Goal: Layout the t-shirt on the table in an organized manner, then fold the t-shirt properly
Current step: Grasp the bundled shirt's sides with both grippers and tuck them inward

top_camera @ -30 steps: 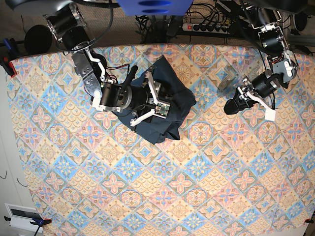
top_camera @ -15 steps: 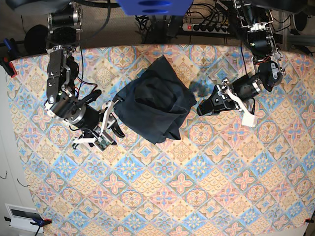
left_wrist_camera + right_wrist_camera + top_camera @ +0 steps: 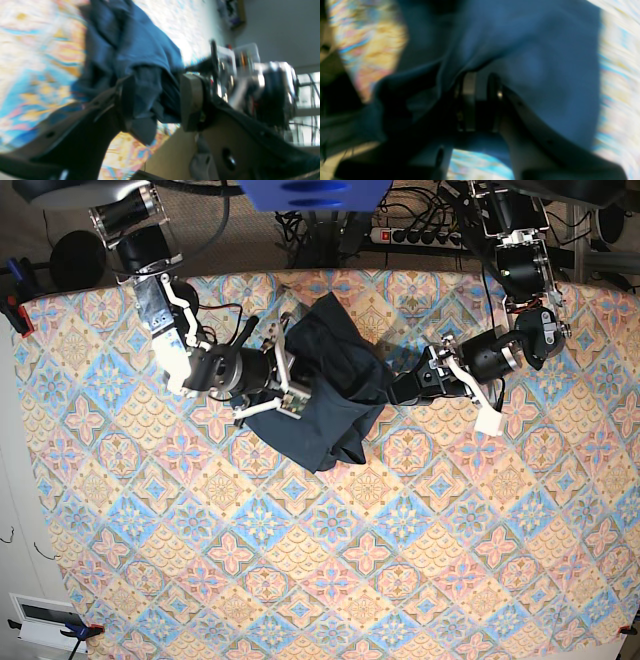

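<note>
The dark navy t-shirt (image 3: 330, 385) lies crumpled on the patterned table (image 3: 400, 560), toward its far side. My right gripper (image 3: 288, 383) is at the shirt's left edge. In the blurred right wrist view its fingers (image 3: 468, 100) stand almost together, with folds of the t-shirt (image 3: 532, 62) gathering at the tips of the right gripper (image 3: 480, 77). My left gripper (image 3: 393, 392) reaches the shirt's right edge. In the left wrist view the left gripper (image 3: 156, 105) is open, and a hanging fold of the t-shirt (image 3: 147, 65) sits between its wide-apart pads (image 3: 189, 102).
A power strip (image 3: 420, 235) and cables lie beyond the table's far edge. A red clamp (image 3: 14, 315) grips the left edge. A white box (image 3: 45, 620) sits off the front-left corner. Both arms reach in from the far side.
My right gripper swung back from the table left of the shirt onto its left edge and its jaws narrowed. My left gripper moved left to the shirt's right edge, still open.
</note>
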Controlling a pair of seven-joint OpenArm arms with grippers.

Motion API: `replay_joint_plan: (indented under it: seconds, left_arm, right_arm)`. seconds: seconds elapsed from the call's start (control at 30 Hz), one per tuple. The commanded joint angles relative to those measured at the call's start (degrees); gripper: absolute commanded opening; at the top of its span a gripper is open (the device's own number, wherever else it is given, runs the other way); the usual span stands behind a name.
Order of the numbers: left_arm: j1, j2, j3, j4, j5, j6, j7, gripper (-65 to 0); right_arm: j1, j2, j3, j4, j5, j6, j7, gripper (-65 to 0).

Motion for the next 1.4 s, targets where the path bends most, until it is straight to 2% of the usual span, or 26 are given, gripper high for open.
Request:
replay_joint_plan:
  seconds: [0.0, 0.17, 0.27, 0.33, 0.53, 0.6, 0.77, 0.93, 1.2, 1.3, 1.37]
  left_arm:
    - [-0.7, -0.1, 0.1, 0.2, -0.2, -0.4, -0.5, -37.8]
    - [-0.6, 0.4, 0.2, -0.3, 2.9, -0.4, -3.8, -37.8]
    - [-0.6, 2.8, 0.4, 0.6, 2.2, -0.4, -3.7, -37.8]
    - [-0.2, 3.6, 0.6, 2.1, 1.7, -0.4, -3.5, -37.8]
    - [-0.1, 4.7, 6.4, 3.0, 2.5, -0.4, -3.5, -37.8]
    - [-0.3, 4.7, 7.8, 2.5, 5.1, -0.4, -3.6, -37.8]
    - [-0.6, 4.2, 8.8, -0.3, 11.3, -0.3, -3.7, -37.1]
    - [-0.6, -0.4, 8.6, -5.1, 18.1, -0.2, -3.9, -37.1]
    - [-2.4, -3.5, 8.5, -7.7, 19.3, 0.1, -4.0, -37.1]
    - [-2.9, -3.4, 8.2, -8.0, 19.3, 0.2, -4.1, -37.1]
    - [-2.5, -3.3, 5.7, -8.1, 19.5, 0.2, -6.3, -37.1]
  right_arm:
    - [0.3, 0.6, -1.9, 0.9, 0.6, 0.1, 0.5, -56.0]
    - [0.4, 1.2, -8.8, 1.3, 0.6, 0.1, 0.5, -56.0]
    - [0.8, 1.2, -8.6, 1.4, 0.6, 0.1, 0.5, -56.0]
    - [0.8, 1.3, -4.4, 2.1, 0.6, 0.1, 0.5, -56.0]
    - [0.4, 1.2, 15.6, 5.2, 0.9, 0.1, 0.2, -56.0]
    - [0.8, 1.1, 17.5, 4.5, 0.8, 0.1, 0.4, -55.9]
    - [0.5, 0.9, 15.0, 1.7, 0.6, 0.1, 0.5, -56.0]
    - [0.4, 0.9, 9.6, 0.0, 0.6, 0.1, 0.6, -56.0]
    - [0.4, 0.9, 7.5, 0.1, 0.6, 0.1, 0.6, -56.0]
    - [0.3, 1.3, 4.0, 0.1, 0.6, 0.1, 0.2, -56.0]
    - [0.3, 2.6, 0.7, 0.0, 0.6, 0.1, 0.4, -56.0]
